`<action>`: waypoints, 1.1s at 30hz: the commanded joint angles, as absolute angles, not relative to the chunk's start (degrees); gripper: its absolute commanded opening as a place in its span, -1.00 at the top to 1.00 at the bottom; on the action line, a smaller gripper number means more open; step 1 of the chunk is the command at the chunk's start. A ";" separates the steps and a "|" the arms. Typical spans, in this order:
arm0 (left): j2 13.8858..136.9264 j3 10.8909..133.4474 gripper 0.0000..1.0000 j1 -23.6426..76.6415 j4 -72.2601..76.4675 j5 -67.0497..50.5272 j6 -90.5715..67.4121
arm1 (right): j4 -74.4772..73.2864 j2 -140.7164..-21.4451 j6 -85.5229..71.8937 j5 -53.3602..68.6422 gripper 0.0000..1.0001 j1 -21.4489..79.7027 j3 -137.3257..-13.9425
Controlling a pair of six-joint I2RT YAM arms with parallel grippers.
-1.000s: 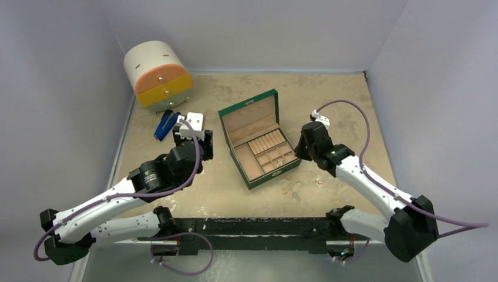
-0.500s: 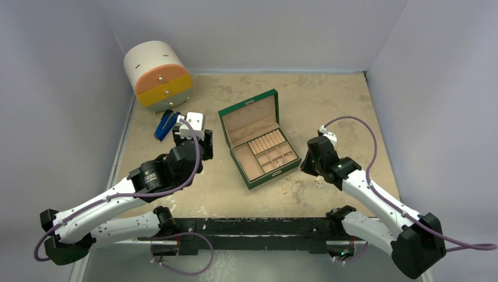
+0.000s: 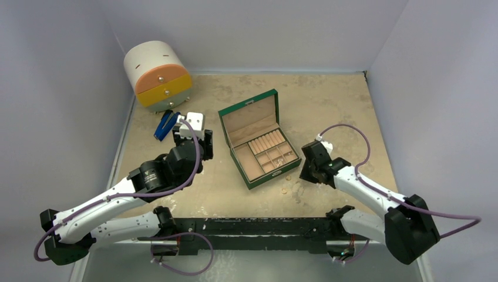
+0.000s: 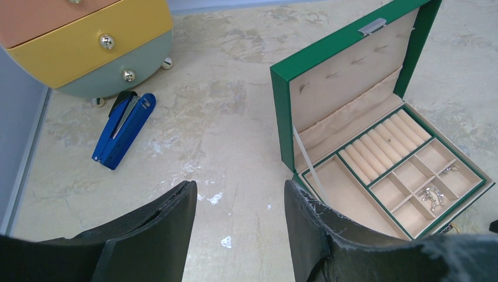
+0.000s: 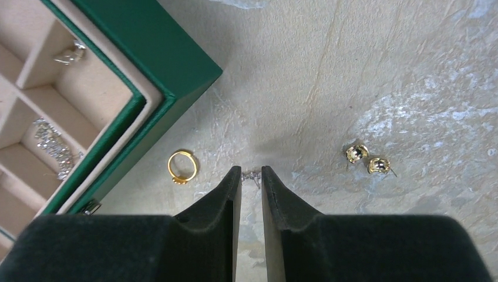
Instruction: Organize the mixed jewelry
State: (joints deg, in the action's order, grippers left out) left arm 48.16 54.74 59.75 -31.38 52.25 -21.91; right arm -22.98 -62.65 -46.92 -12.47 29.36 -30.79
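Right arm stretched low over the table, the right gripper (image 5: 251,170) is pinched to a narrow slit at a tiny silver piece (image 5: 252,175); whether it grips the piece is unclear. A gold ring (image 5: 181,166) lies just to its left and two gold earrings (image 5: 367,160) to its right. Farther left, the open green box (image 5: 176,64) holds silver jewelry (image 5: 54,148) in small compartments. The left gripper (image 4: 239,194) hovers, half open and empty.

Ring (image 5: 182,166) lies just beside box (image 5: 158,53); earrings (image 5: 367,160) further right.
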 commanded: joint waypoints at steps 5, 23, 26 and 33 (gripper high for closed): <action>47.99 54.90 -0.12 59.50 -30.33 52.21 -21.93 | -19.36 -64.76 -47.73 -12.36 0.55 29.63 -29.65; 48.25 54.90 -0.12 59.43 -30.33 51.87 -21.88 | -18.41 -63.97 -48.06 -8.26 0.55 29.62 -26.76; 48.25 54.93 -0.12 59.41 -30.32 51.77 -21.88 | -17.79 -64.18 -48.16 -7.22 0.55 29.63 -26.27; 47.97 54.96 -0.12 59.46 -30.33 51.77 -21.88 | -17.63 -63.18 -48.64 -6.77 0.66 29.66 -25.25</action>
